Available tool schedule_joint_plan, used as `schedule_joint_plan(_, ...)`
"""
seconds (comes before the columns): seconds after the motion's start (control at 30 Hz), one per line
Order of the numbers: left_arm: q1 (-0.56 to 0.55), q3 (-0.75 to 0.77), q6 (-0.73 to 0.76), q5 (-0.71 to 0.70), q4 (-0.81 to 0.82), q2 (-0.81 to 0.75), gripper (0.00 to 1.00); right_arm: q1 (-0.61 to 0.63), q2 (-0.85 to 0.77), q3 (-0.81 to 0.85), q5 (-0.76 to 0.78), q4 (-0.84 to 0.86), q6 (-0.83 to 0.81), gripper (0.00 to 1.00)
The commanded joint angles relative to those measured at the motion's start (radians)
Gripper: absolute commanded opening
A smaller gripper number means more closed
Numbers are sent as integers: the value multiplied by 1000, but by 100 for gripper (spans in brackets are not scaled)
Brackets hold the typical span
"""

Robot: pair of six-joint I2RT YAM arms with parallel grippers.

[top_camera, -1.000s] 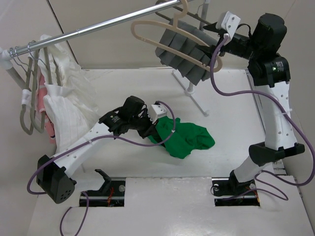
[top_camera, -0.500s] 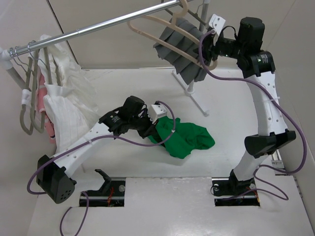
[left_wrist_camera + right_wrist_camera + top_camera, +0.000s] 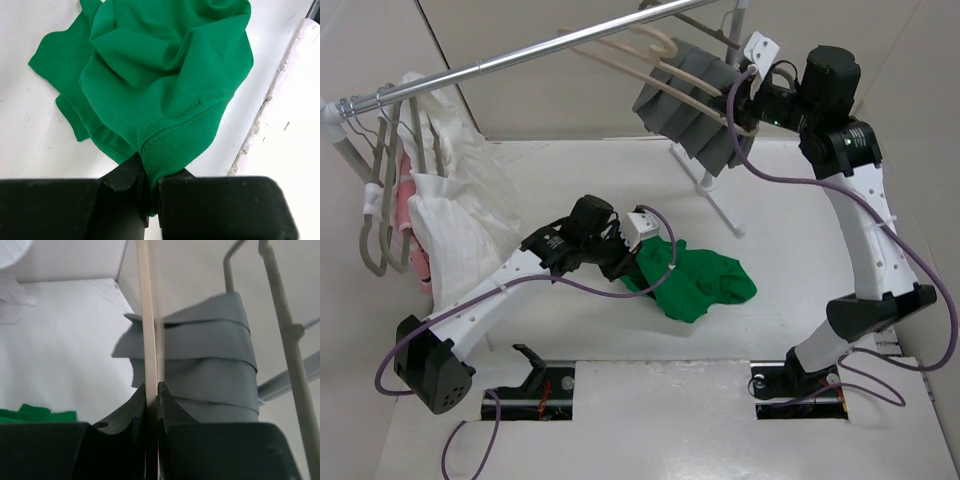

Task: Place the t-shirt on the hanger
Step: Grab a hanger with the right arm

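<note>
The bright green t-shirt (image 3: 705, 283) lies crumpled on the white table, near the middle. My left gripper (image 3: 638, 262) is shut on its ribbed hem (image 3: 160, 155), low at the shirt's left end. The beige hanger (image 3: 650, 60) is off the metal rail at the top, tilted, in front of a grey pleated cloth (image 3: 695, 115). My right gripper (image 3: 748, 108) is up at the hanger's right end, shut on the hanger's thin beige bar (image 3: 148, 340). In the right wrist view both fingers (image 3: 131, 410) press against that bar.
A metal rail (image 3: 510, 57) runs across the top on a stand with a white post (image 3: 705, 180). White garments (image 3: 460, 215) and thin grey hangers (image 3: 380, 200) hang at the left. A raised white ledge (image 3: 290, 125) borders the table on the right of the left wrist view.
The right arm swung left toward the hanger and its jaws closed onto the beige bar; the hanger tipped flatter and shifted left. The left arm and the t-shirt stayed still.
</note>
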Motion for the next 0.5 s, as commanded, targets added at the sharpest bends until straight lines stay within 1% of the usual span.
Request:
schedule_joint_plan(0.0,1,37,4,2,14,-16,0,40,-133,-23,19,184,47,0)
schedule_joint_plan(0.17,1,37,4,2,14,-16,0,75,-190,-72,31,175,47,0)
schedule_joint_plan(0.27,1,37,-5,-7,14,-16,0,75,-254,-177,54,154,47,0)
schedule_joint_plan(0.33,1,37,-14,-7,14,-16,0,75,-322,-285,73,122,47,0)
schedule_joint_plan(0.4,1,37,-25,-17,14,-16,0,75,-383,-363,123,65,47,0)
schedule_joint_plan(0.43,12,37,-36,-17,14,-16,0,63,-458,-445,146,44,47,0)
schedule_joint_plan(0.47,12,37,-49,-17,14,-16,0,54,-498,-481,171,22,47,0)
